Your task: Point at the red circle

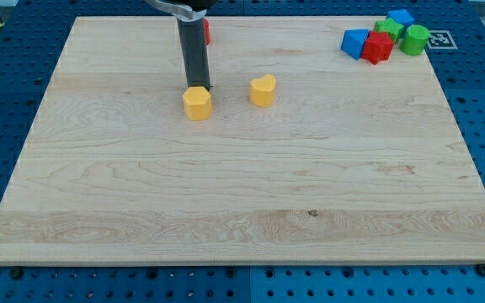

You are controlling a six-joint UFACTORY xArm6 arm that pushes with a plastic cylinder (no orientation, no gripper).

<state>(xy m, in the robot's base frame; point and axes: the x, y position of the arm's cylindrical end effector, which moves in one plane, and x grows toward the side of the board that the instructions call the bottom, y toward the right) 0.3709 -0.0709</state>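
Observation:
The red circle point(206, 32) shows only as a sliver at the view's top, mostly hidden behind the dark rod. My tip point(199, 87) rests on the board just above a yellow hexagon block point(197, 103), touching or nearly touching its top edge. The tip is well below the red circle. A yellow heart-shaped block point(263, 90) lies to the right of the tip.
A cluster sits at the view's top right: a blue block point(355, 42), a red block point(378, 47), a green block point(388, 29), a green round block point(414, 39) and another blue block point(401, 17). The wooden board point(242, 194) lies on a blue pegboard table.

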